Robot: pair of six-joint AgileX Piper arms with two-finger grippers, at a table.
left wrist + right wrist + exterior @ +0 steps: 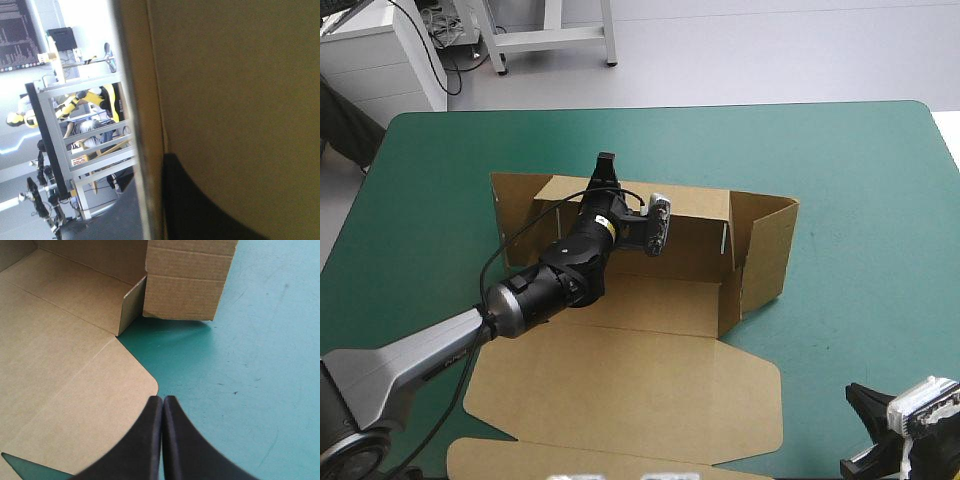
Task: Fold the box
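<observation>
I'm watching the box point(650, 340) sitting near the middle of the table, partly formed. Its far wall point(690, 205) is standing up along the 12 o'clock side and a side wall point(770, 250) is standing at 3 o'clock. The lid panel point(620, 390) is lying flat toward 6 o'clock.

The left gripper point(607, 168) is reaching in from 8 o'clock across the box floor and meeting the top edge of the far wall. It appears to be pinching that wall. In its wrist camera only one black finger point(200, 210) is showing against the board face, so I'm hedging on that.

The right gripper point(163, 399) is waiting at 5 o'clock over the teal-green cover point(860, 180). Its fingers are pressed together in a point, just beside the lid's rounded corner and holding nothing.
</observation>
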